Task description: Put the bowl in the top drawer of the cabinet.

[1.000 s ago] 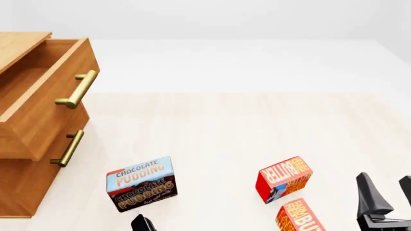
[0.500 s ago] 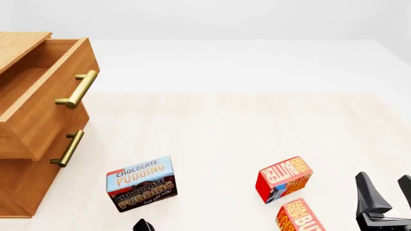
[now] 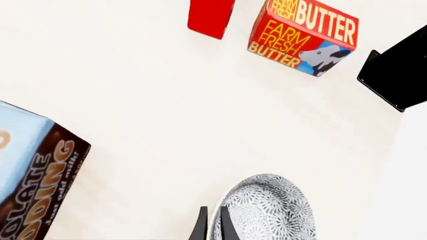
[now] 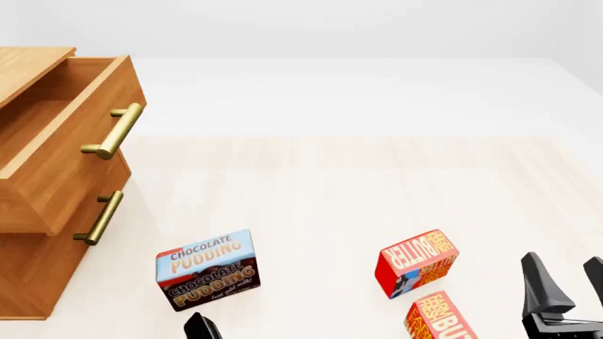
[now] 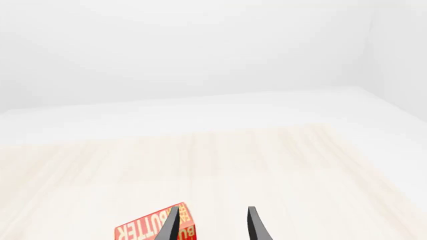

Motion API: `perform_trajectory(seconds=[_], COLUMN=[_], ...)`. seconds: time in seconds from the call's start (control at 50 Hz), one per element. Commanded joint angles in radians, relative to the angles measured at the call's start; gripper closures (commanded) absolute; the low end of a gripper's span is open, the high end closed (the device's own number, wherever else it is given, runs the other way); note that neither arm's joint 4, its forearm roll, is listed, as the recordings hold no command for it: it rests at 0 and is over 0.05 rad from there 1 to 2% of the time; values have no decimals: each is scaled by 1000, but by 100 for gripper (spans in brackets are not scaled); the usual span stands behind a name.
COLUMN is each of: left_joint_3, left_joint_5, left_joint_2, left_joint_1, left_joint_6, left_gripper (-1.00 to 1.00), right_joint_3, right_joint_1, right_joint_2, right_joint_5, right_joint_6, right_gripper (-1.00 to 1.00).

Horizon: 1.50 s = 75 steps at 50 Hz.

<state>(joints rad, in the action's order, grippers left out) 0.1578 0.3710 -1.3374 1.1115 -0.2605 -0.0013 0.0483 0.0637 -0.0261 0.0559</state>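
Note:
In the left wrist view the bowl (image 3: 270,212), white with a fine grey lace pattern, sits close to the camera, and my left gripper (image 3: 212,229) is shut on its rim, the two thin fingers pinching it. The front view shows only a dark tip of the left gripper (image 4: 200,328) at the near edge, below the pudding box; the bowl is out of that view. At the far left stands the cabinet (image 4: 28,282), its top drawer (image 4: 66,134) pulled out. My right gripper (image 4: 568,296) is open at the near right with nothing between its fingers.
A chocolate pudding box (image 4: 205,269) stands just ahead of the left gripper. Two red butter boxes (image 4: 416,261) (image 4: 441,318) lie between the arms. The lower drawer's brass handle (image 4: 99,217) sticks out below the top drawer's handle (image 4: 113,131).
The left gripper's tip has shifted slightly left and up at the near edge of the front view. The right gripper and the boxes have not moved.

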Motion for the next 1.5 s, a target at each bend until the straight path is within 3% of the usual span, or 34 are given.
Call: perform_trajectory(seconds=[0.02,0.2,0.44,0.7,0.88,1.06,1.08,1.26,1.28,1.5], left_joint_3=[28,85,154,223,265,290,301,337,344,430], left_joint_5=[-116,-272,-429,-504,-539,-565,-566,-596,-600,-649], left_joint_2=[109,216,316,402,466,470,463,513,514,531], left_joint_1=[-48,-88,-110,-190,-248,-326,-359,-412,-403,-473], left_joint_6=[47,107,107,125,57,81,29,8,-29,-113], left_gripper=[100,100,100,100,100,100,100,100,100,100], right_joint_3=[0,0,0,0,-1,-1,-1,-1,-1,-1], right_joint_1=[-4,-9,-15,-20,-22,-27,-29,-31,-31,-33], right_joint_2=[-2,-12,-20,-29,-35,-45,-46,-51,-51,-51], right_joint_5=[1,6,10,15,18,23,23,24,24,24], right_joint_6=[0,4,3,3,3,4,4,3,3,3], right_gripper=[-100,-100,-100,-100,-100,-100,-100,-100,-100,-100])
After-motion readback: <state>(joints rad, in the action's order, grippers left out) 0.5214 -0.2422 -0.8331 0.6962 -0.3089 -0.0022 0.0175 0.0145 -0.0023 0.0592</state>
